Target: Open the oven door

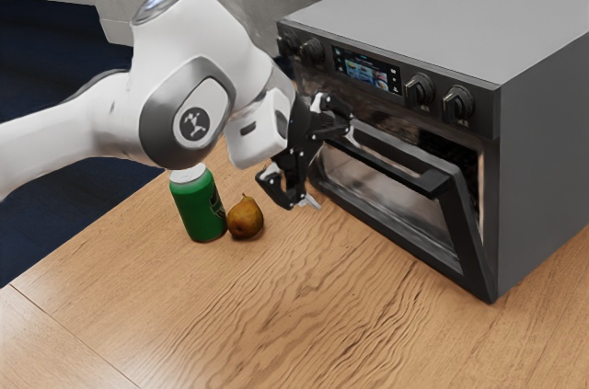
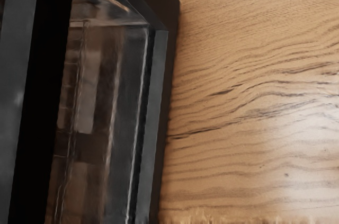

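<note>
Two fingers stand apart on the black pincer (image 1: 332,168), close beside the handle (image 1: 391,161) of the partly open oven door (image 1: 463,237). Pressing toward the oven could swing the door closed; a shallow, misaligned sweep could slide off its edge. The exterior view takes in a green can (image 1: 195,207) and pear (image 1: 245,218) behind the pincer, while the wrist view details the door's glass (image 2: 90,86) beneath it.

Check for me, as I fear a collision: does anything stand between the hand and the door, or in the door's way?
Nothing visible between the hand and the door. Out in front, toward the exterior view's left, the pear and can might catch the door as it lowers.
</note>
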{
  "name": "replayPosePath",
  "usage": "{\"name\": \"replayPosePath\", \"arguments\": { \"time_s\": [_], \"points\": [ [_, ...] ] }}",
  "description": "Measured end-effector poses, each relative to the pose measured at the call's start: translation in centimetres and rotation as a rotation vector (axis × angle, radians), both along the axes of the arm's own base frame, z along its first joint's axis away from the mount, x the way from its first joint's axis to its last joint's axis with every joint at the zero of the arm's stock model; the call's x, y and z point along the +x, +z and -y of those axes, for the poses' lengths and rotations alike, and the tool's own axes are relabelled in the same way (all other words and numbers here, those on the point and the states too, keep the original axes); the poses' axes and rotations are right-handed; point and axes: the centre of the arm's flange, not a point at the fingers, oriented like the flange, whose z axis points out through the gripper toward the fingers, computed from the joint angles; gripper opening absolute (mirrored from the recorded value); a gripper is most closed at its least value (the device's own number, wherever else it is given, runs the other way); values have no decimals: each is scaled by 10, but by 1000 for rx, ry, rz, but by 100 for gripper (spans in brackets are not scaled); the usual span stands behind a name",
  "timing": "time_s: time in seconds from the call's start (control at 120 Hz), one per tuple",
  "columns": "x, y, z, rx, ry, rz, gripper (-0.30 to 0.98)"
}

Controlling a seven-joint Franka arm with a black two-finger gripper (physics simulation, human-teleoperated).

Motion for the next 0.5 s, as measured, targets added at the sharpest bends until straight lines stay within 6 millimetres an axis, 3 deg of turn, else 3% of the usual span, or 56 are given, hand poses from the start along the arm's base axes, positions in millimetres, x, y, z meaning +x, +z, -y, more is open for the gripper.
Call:
{"name": "replayPosePath", "arguments": {
  "time_s": [0.058, 0.075, 0.125, 0.2, 0.217, 0.242, 0.267, 0.283, 0.3, 0.333, 0.358, 0.383, 0.425, 0.45, 0.5],
  "points": [
    [-45, -17, -3, 60, 31, -21, 74],
    [-64, -21, -3, 80, 43, -22, 68],
    [-143, -20, 37, 153, 11, 23, 66],
    [-356, 41, 134, 289, -145, 319, 67],
    [-413, 66, 159, 302, -214, 414, 67],
    [-493, 120, 186, 305, -296, 559, 68],
    [-542, 178, 192, 284, -324, 652, 68],
    [-540, 229, 175, 237, -280, 674, 68],
    [-519, 270, 152, 196, -205, 664, 68],
    [-441, 329, 93, 145, 5, 587, 68],
    [-361, 348, 40, 125, 178, 488, 68],
    [-287, 341, -13, 107, 320, 374, 68],
    [-179, 287, -91, 70, 501, 153, 68],
    [-142, 256, -121, 51, 580, 50, 68],
    [-82, 185, -161, 14, 696, -143, 68]
  ]
}}
